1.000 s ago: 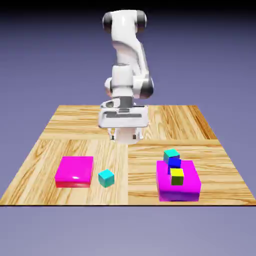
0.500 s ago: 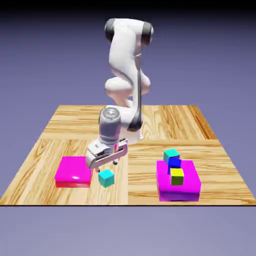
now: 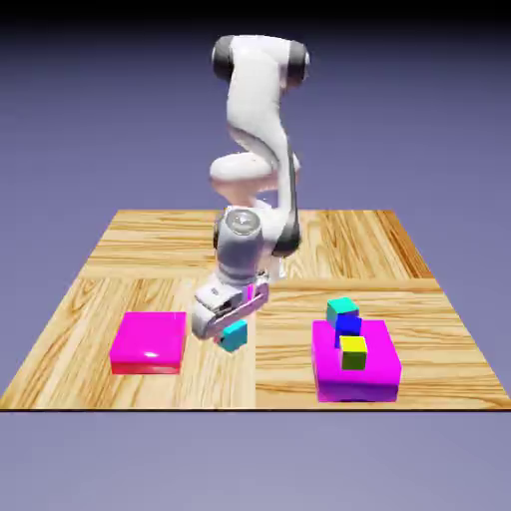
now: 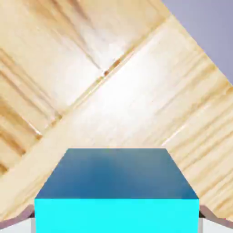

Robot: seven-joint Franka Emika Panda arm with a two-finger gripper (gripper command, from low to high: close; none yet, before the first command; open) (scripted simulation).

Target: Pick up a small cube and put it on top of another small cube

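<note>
Cube of smooth, bright cyan [image 3: 235,337] being grasped in a two-finger robot gripper [image 4: 117,223]

In the exterior view, the cube is sitting below centre, near six o'clock, under the white robot hand [image 3: 222,305]. The jaws are clasping it by opposite sides, one fingertip at each, which is probably keeping it level and leaving its underside free for stacking. It is apparently hanging above the pale wooden table [image 3: 60,374], though its clearance is hard to judge.

Towards nine o'clock from it, a flat, glossy magenta slab [image 3: 150,334] is lying apart. Towards four o'clock, a purple block [image 3: 384,349] is bearing a small yellow cube [image 3: 353,353]. Behind that, a small blue cube [image 3: 348,325] and a small teal cube [image 3: 341,310] are overlapping in view; their supports are remaining unclear. Any of these three could be serving as the base.
</note>
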